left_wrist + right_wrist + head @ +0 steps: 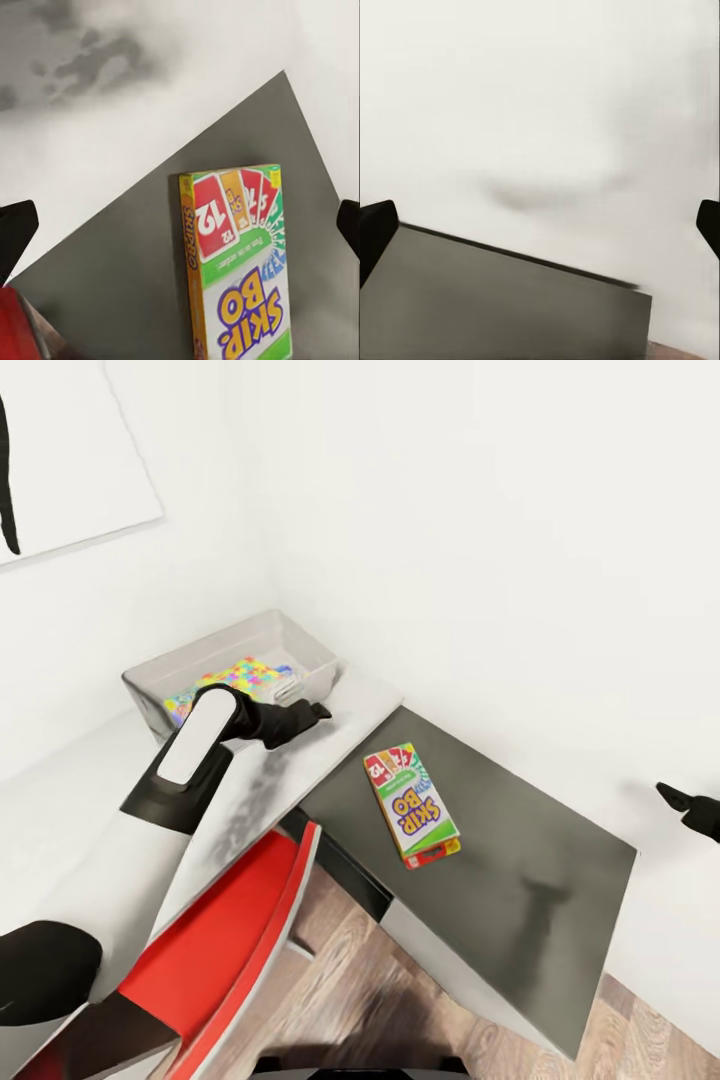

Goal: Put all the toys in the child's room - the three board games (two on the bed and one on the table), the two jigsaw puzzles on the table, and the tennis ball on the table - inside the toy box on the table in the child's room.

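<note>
- The Skip-Bo box (412,805) lies flat on the dark grey part of the table (520,860), near the seam with the light grey part, its card picture toward the wall. Nothing touches it.
- From the left wrist, the same Skip-Bo box (238,264) lies ahead between the two black fingertips (15,234), which stand far apart at the picture's edges.
- The toy box (190,665) sits at the corner end of the light grey top, against the walls. A bright puzzle sheet (238,678) of yellow, pink, blue and green pieces lies inside it.
- The left tool (312,710) hangs over the light grey top, just beside the toy box's near rim, spread wide and holding nothing.
- The right tool (690,807) is at the right edge of the head view, well apart from the Skip-Bo box; its wrist view shows the fingertips (376,225) wide apart and bare, over the far edge of the dark top.
- A red chair (235,920) stands at the table on a wood floor (360,1000).
</note>
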### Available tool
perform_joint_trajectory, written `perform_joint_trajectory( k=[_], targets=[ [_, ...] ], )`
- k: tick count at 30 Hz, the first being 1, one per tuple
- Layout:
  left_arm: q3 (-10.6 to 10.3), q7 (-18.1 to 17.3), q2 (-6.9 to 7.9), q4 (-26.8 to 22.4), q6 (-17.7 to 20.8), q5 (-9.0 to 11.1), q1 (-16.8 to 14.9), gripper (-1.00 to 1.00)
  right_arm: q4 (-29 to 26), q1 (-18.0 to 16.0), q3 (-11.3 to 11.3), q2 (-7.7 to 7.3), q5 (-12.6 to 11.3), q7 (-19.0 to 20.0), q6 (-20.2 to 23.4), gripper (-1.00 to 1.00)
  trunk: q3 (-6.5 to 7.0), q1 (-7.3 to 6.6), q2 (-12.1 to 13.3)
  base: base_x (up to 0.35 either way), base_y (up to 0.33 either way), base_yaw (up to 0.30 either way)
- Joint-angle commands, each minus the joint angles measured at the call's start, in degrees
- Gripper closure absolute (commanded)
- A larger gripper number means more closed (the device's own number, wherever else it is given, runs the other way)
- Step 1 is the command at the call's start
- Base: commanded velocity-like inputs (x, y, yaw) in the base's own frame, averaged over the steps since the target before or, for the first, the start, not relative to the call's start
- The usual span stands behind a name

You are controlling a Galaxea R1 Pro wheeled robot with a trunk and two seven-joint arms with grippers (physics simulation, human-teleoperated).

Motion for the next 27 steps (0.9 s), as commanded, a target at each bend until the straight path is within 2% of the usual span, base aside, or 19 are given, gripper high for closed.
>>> perform_joint_trajectory(
  k=[1, 7, 19, 27],
  targets=[
    [-0.1, 0.5, 0.08, 0.9, -0.1, 0.5, -0.1, -1.0, 0.0, -0.1, -0.1, 0.01, -0.1, 0.3, 0.4, -1.0, -0.08, 0.03, -0.1, 0.0, 0.0, -0.279],
    [-0.3, 0.3, 0.23, 3.8, 0.3, 0.3, -0.2, -1.0, 0.2, -0.1, 0.0, 0.0, -0.1, 0.4, 0.4, -1.0, -0.06, 0.03, -0.1, 0.0, 0.0, -0.279],
    [-0.6, 0.3, 0.49, 6.8, 2.3, -0.1, -0.2, -1.0, 0.3, -0.1, 0.0, -0.03, -0.1, 0.5, 0.4, -1.0, -0.05, 0.03, -0.1, 0.0, 0.0, -0.279],
    [-1.5, 0.5, 0.71, 9.3, 2.7, -0.3, -0.2, -1.0, 0.3, -0.1, 0.0, -0.04, -0.1, 0.5, 0.4, -1.0, -0.05, 0.03, -0.1, 0.0, 0.0, -0.279]
  ],
)
